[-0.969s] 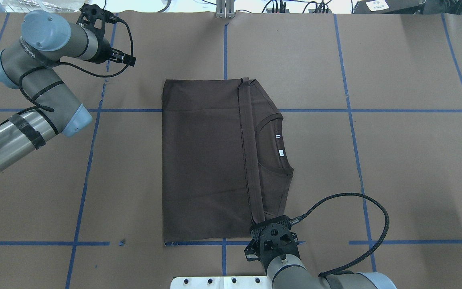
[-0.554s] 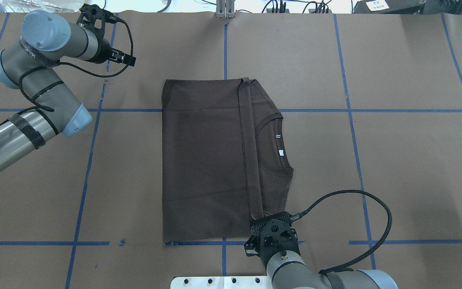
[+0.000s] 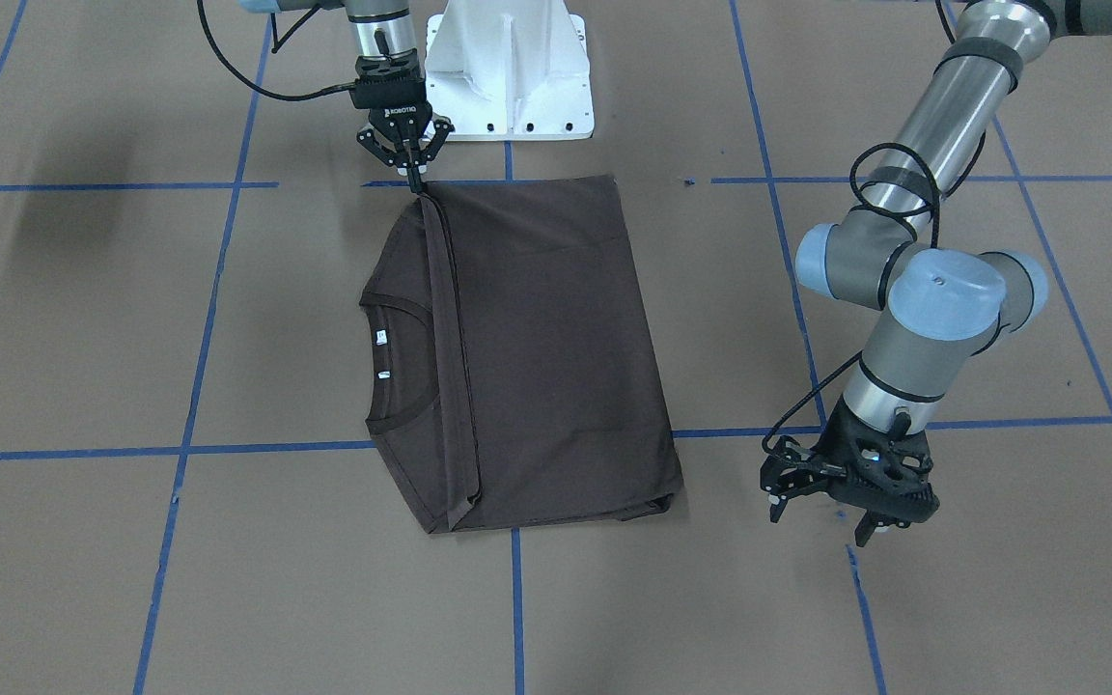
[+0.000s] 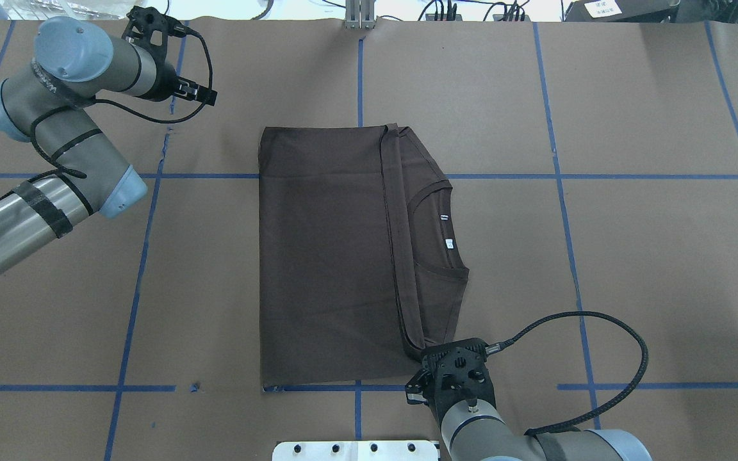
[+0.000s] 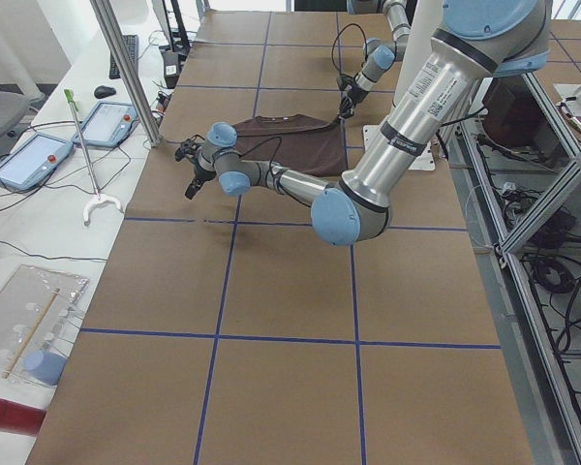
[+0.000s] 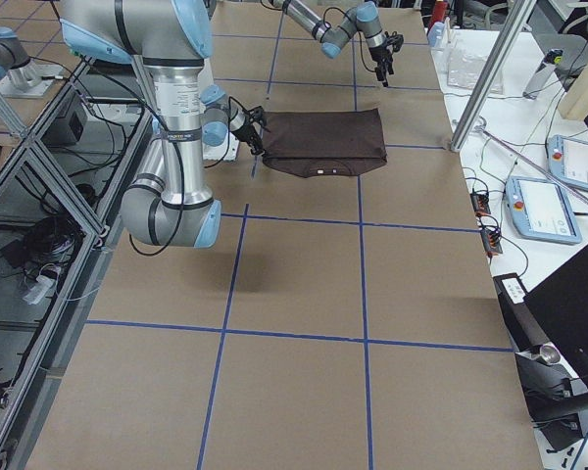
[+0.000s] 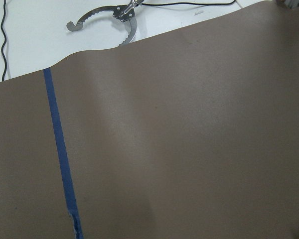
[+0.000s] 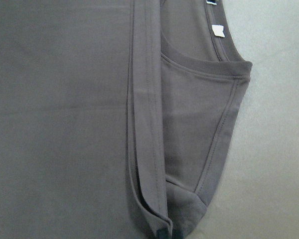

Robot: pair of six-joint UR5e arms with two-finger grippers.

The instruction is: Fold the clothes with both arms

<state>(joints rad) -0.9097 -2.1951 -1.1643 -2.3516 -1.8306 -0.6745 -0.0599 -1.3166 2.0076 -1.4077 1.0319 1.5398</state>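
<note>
In the front-facing view, the dark brown T-shirt (image 3: 556, 357) lay folded into a tall rectangle in the middle of the brown-covered table (image 3: 83, 319). Its ribbed collar (image 3: 400, 311) and white neck tags (image 3: 380, 337) showed on the view's left. The right gripper (image 3: 414, 181) stood just in front of the white pedestal base (image 3: 508, 68). Its fingers were pinched together on the corner of the folded-over hem (image 3: 447, 319). The left gripper (image 3: 821, 512) hung over bare table well to the shirt's side, fingers spread apart and holding nothing.

From overhead, the T-shirt (image 4: 324, 256) lay across the blue tape lines (image 4: 555, 176). The right gripper (image 4: 425, 353) met its near right corner, and the left gripper (image 4: 173, 61) sat at the far left, well apart from the cloth.

In the exterior left view, the near left gripper (image 5: 192, 163) was over the table short of the T-shirt (image 5: 290, 145), with the far right gripper (image 5: 346, 108) at the cloth's edge.

In the exterior right view, the near right gripper (image 6: 259, 142) touched the T-shirt (image 6: 323, 137), and the far left gripper (image 6: 382, 64) was beyond it.

The left wrist camera showed only table cover (image 7: 189, 149), one blue tape line (image 7: 60, 154) and a toothed grabber claw (image 7: 109, 17) on a white surface past the edge.

In the right wrist view, the T-shirt (image 8: 55, 124) filled most of the frame. The hem (image 8: 147, 124) ran down to the bottom edge, beside the collar (image 8: 204, 67) and a white tag (image 8: 218, 31).
</note>
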